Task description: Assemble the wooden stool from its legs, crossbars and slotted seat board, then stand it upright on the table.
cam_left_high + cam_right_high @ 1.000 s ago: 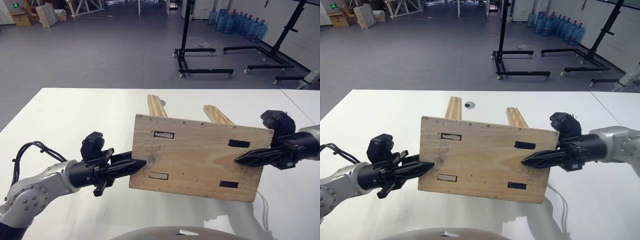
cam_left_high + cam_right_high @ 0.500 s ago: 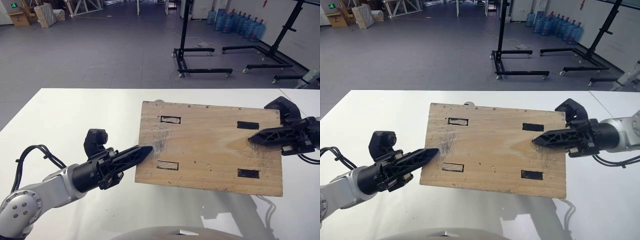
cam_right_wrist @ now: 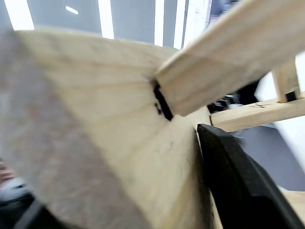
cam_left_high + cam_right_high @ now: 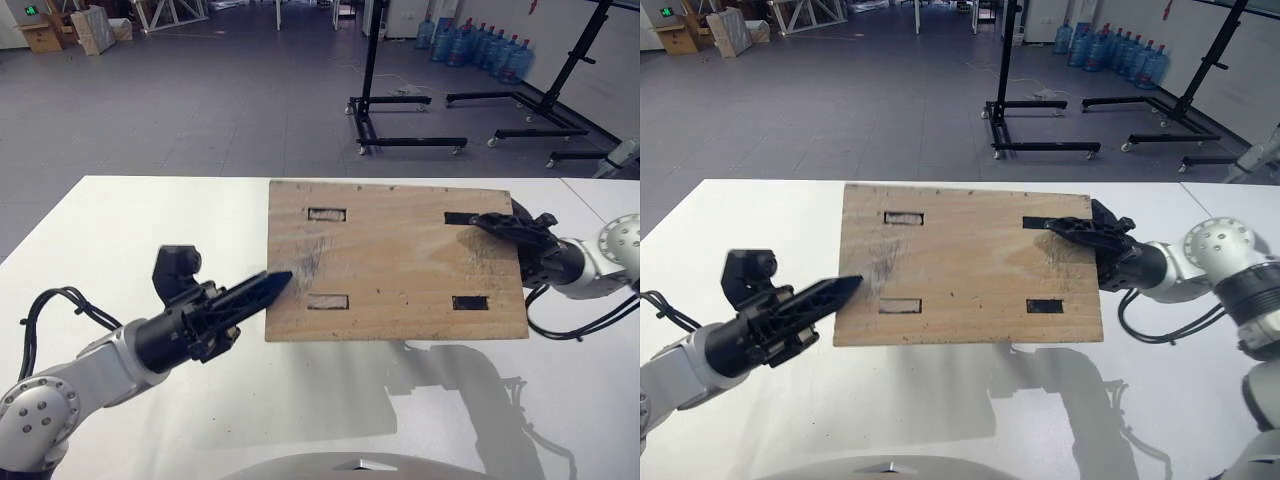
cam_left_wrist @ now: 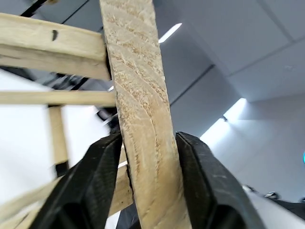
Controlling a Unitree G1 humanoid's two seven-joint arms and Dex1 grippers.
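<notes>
Still tilted, the stool (image 4: 395, 265) lies with its seat facing the cameras across the middle of the frame, above the worktop (image 4: 120, 220). The left claw (image 4: 283, 278) is clamped on its left edge, and the right claw (image 4: 478, 221) pinches the right edge. Level it, then lower both sides evenly, releasing only once it stands firm.

The seat board (image 4: 395, 265) is pale bare wood, grainy and unvarnished, the table (image 4: 100, 230) smooth, faintly glossy white, and the left gripper (image 4: 282, 278) matt black plastic.
</notes>
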